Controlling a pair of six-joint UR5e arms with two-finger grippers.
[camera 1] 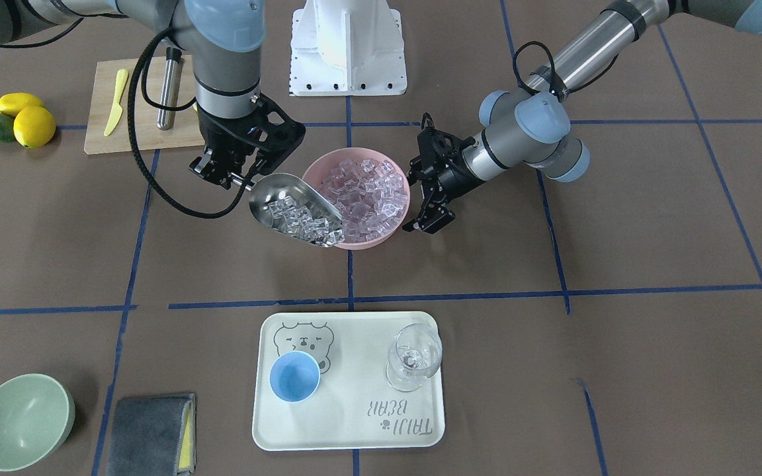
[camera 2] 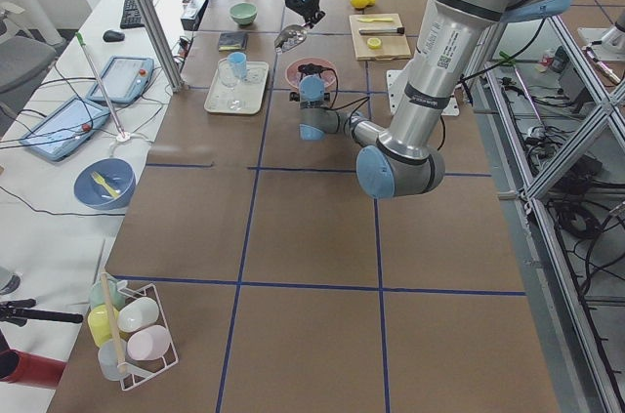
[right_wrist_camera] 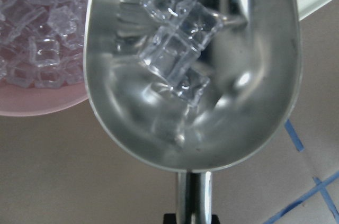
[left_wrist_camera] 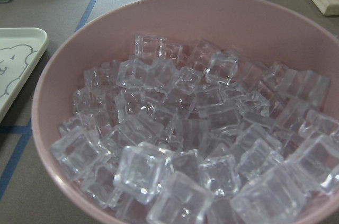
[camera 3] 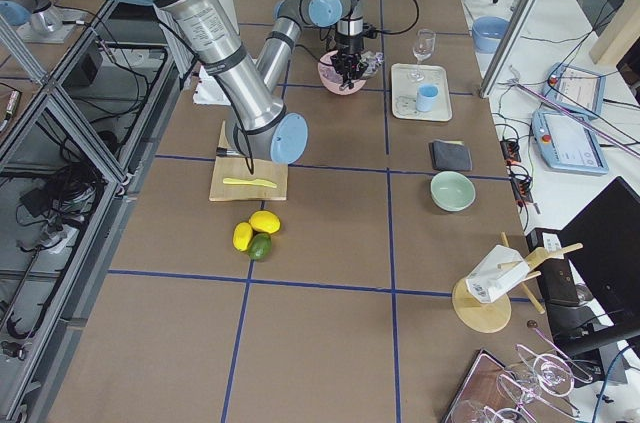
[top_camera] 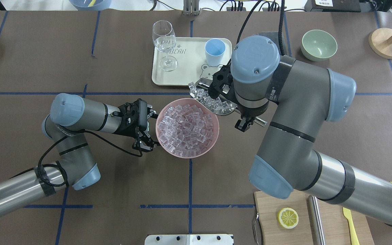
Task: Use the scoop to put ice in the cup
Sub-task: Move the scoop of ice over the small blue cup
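Observation:
My right gripper (camera 1: 239, 177) is shut on the thin handle of the steel scoop (camera 1: 295, 208). The scoop hangs over the pink bowl's (camera 1: 391, 228) rim on the tray side. Several clear cubes of ice (camera 1: 305, 221) lie in its blade, as the right wrist view shows with the ice (right_wrist_camera: 175, 49) and scoop (right_wrist_camera: 249, 107). More ice (left_wrist_camera: 185, 128) fills the pink bowl (left_wrist_camera: 53, 102). My left gripper (top_camera: 146, 129) is open against the bowl's other side. The light-blue cup (camera 1: 294, 375) stands upright on the white tray (camera 1: 348, 423), apart from the scoop.
A clear wine glass (camera 1: 414, 357) shares the tray. A pale green bowl (camera 1: 22, 422) and a grey cloth (camera 1: 151, 433) lie near the operators' edge. A cutting board (camera 1: 136, 135) with a steel cylinder (camera 1: 169, 89) and yellow knife (camera 1: 116, 102) sits beside lemons (camera 1: 34, 125).

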